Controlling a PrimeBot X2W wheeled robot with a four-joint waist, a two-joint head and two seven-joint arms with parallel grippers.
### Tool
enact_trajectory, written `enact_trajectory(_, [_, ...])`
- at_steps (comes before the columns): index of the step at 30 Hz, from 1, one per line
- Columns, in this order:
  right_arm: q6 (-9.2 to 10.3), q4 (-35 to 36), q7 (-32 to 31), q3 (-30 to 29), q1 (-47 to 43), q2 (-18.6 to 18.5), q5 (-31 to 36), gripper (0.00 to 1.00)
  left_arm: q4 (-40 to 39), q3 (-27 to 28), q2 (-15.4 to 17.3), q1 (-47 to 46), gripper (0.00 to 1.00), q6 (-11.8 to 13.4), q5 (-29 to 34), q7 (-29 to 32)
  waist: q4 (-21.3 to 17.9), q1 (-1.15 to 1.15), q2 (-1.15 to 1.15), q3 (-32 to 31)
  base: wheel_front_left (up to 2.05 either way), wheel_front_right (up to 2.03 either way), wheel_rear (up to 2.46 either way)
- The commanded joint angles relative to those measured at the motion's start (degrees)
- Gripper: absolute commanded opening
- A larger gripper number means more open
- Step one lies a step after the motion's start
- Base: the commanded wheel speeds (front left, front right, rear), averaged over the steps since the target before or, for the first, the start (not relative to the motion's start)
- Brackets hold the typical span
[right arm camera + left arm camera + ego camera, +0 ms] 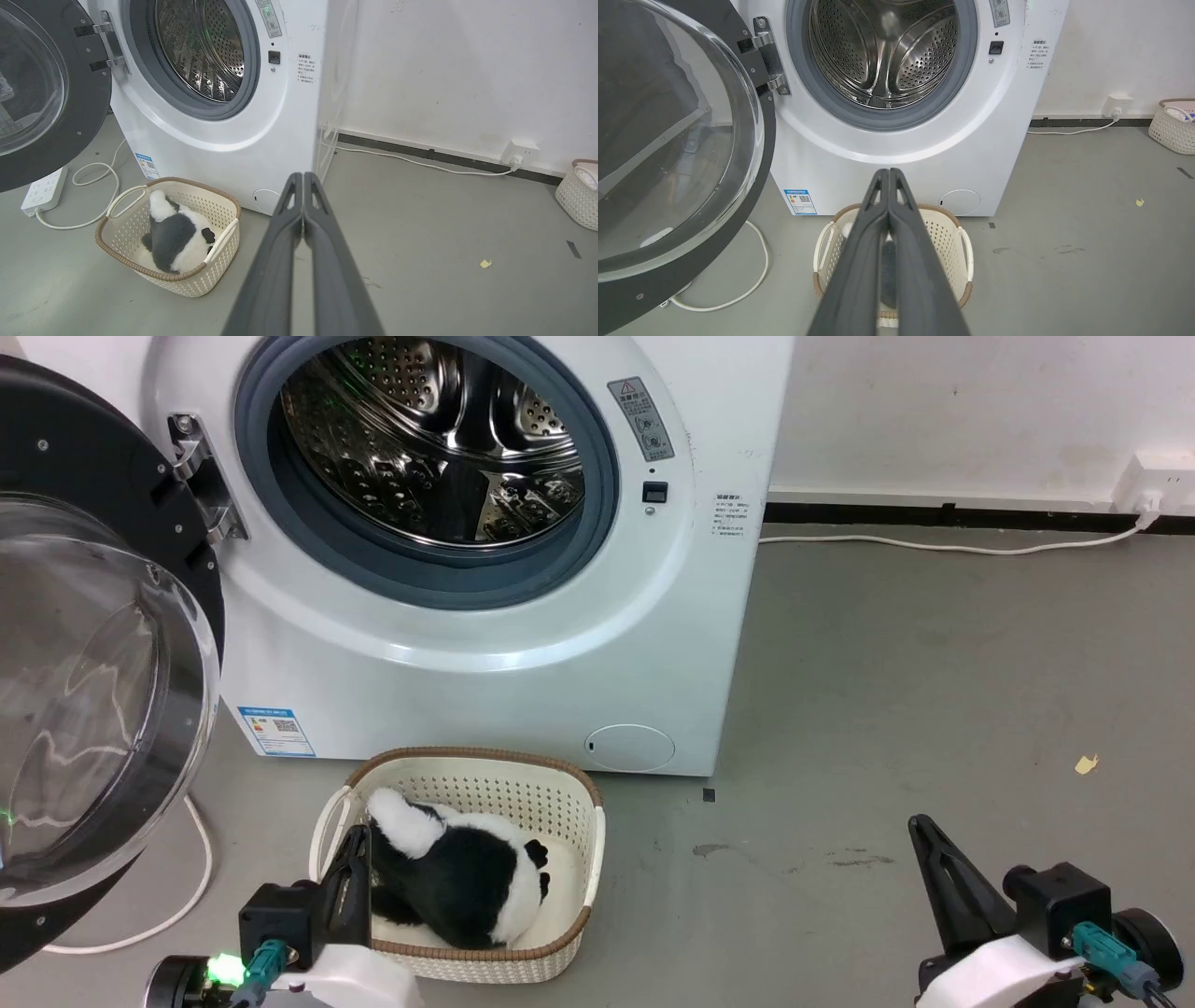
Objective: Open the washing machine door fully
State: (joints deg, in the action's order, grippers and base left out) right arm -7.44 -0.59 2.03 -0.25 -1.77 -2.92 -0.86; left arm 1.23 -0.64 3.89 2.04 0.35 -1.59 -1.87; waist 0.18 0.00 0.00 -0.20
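Note:
The washing machine door (89, 663) is swung wide to the left on its metal hinge (201, 476), its black rim and bulging glass bowl facing me; it also fills the left of the left wrist view as the door (668, 154) and shows as the door (42, 88) in the right wrist view. The steel drum mouth (425, 439) stands exposed. My left gripper (353, 845) is shut and empty, low over the basket, away from the door. My right gripper (920, 826) is shut and empty above bare floor at the lower right.
A cream basket (579, 840) holding a black-and-white plush toy (467, 873) sits on the floor before the machine. A white cable (191, 896) loops under the door, with a power strip (43, 191) beside it. A second basket (1174, 126) stands by the far wall.

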Motion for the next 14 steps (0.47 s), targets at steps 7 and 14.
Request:
enact_trajectory(7, [-0.04, 0.45, -1.09, 0.15, 1.27, 0.04, 0.63, 0.0, -0.76, 0.45, -0.7, -1.56, 0.0, -0.21, 0.92, 1.03, -0.09, 0.0, 0.0, 0.09, 0.0, 0.0, 0.0])
enact_trajectory(14, [-0.05, 0.59, -2.02, 0.25, 1.76, 0.04, 0.86, 0.0, -1.22, 0.64, -1.02, -2.04, 0.0, -0.35, 1.58, 1.87, -0.18, 0.0, 0.0, 0.2, 0.0, 0.0, 0.0])
